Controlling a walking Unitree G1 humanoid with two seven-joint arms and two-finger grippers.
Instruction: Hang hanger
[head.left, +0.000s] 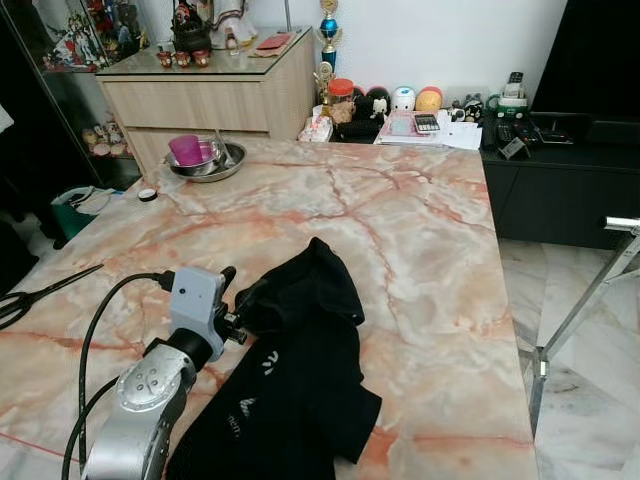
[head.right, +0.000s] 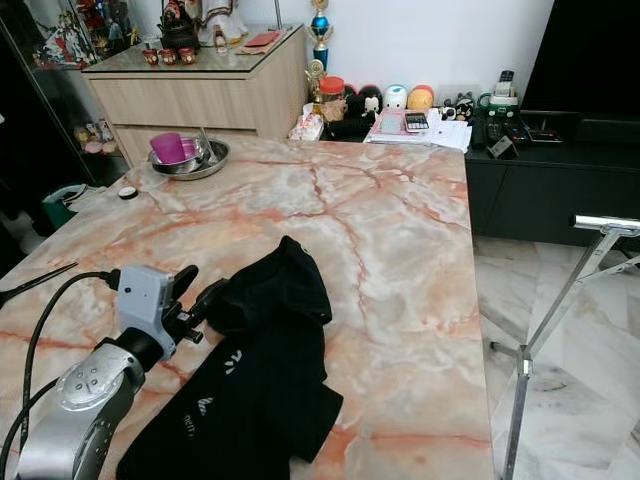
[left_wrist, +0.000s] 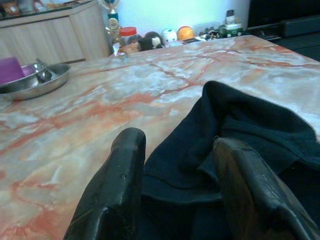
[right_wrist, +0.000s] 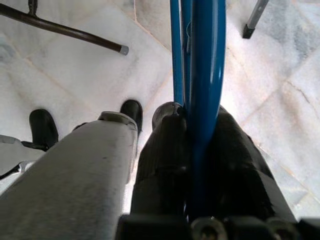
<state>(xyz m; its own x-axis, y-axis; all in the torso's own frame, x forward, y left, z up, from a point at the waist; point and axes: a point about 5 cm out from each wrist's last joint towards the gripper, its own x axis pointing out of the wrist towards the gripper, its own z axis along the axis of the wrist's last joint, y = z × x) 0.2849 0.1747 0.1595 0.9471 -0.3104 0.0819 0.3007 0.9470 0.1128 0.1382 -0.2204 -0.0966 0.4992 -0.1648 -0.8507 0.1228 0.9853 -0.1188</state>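
Marble table (head.left: 420, 250) carries a black garment (head.left: 300, 370); left gripper (left_wrist: 175, 195) gapes around its collar, right gripper (right_wrist: 192, 165) apparently clamps blue hanger (right_wrist: 202, 75). Pinch one fabric layer only.

The black garment (head.left: 290, 370) runs off the picture's lower edge at the desk's (head.left: 430, 250) near edge, its white print too small to read. The blue hanger (right_wrist: 202, 75) is cut off above, its shape unseen. The scissors (head.left: 40, 292) are cropped at the desk's left edge.
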